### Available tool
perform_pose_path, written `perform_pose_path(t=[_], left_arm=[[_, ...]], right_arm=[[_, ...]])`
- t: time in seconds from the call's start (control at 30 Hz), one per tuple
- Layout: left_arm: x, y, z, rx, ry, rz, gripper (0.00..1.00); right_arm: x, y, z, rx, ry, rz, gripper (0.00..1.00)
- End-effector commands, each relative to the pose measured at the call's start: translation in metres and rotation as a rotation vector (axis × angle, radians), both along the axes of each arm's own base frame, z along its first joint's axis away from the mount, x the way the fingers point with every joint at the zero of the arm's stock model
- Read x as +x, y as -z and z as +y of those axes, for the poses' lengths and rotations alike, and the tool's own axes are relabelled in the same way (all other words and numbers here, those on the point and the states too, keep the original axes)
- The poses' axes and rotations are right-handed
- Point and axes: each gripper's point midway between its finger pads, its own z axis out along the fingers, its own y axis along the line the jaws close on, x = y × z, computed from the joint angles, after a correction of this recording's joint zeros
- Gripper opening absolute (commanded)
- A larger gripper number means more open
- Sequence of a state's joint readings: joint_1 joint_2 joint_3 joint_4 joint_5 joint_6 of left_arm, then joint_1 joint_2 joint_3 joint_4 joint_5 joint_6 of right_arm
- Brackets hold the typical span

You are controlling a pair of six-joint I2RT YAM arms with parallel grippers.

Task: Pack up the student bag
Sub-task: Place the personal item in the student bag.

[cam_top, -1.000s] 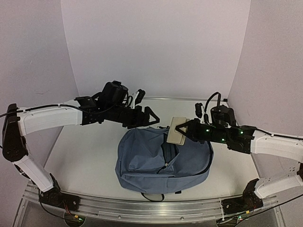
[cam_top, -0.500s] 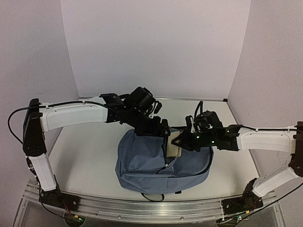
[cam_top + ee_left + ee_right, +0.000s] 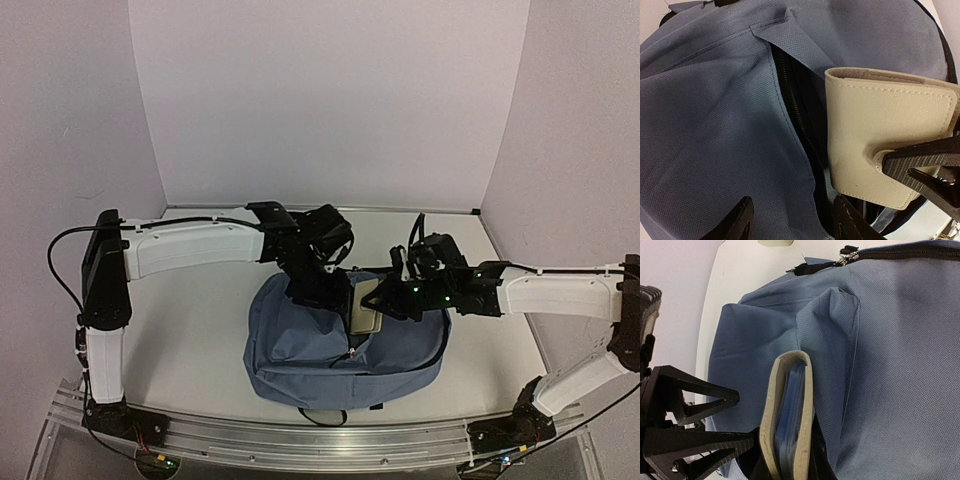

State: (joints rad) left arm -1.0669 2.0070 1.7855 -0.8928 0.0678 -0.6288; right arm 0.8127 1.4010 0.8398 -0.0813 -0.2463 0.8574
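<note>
Cream wallet (image 3: 366, 305) w/ stitched edges hangs tilted above the white table (image 3: 180, 330), not touching it; edge-on in the right wrist view, blue sheets or cards show btwn its covers. Pale lilac walls (image 3: 330, 100) close the table in on 3 sides, & an aluminium rail (image 3: 300, 440) runs along its near edge. Small off-white obj (image 3: 775, 242) lies on the table, cut off by the frame top, can't tell what it is.

High rear view; both wrists close on bag (image 3: 300, 345).
</note>
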Motion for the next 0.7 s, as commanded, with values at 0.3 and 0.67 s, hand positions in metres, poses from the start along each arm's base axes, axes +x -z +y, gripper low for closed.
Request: perform_pose_path(t=[0.3,0.67], left_arm=[[-0.003,-0.012,-0.02,-0.053,0.045,0.011,0.62],[-0.021,-0.008,-0.027,-0.062,0.096,0.055,0.22]], right_arm=[[0.008,-0.005,0.0,-0.013,0.023,-0.019,0.0],[0.007,0.0,0.0,-0.023,0.024,-0.012,0.0]])
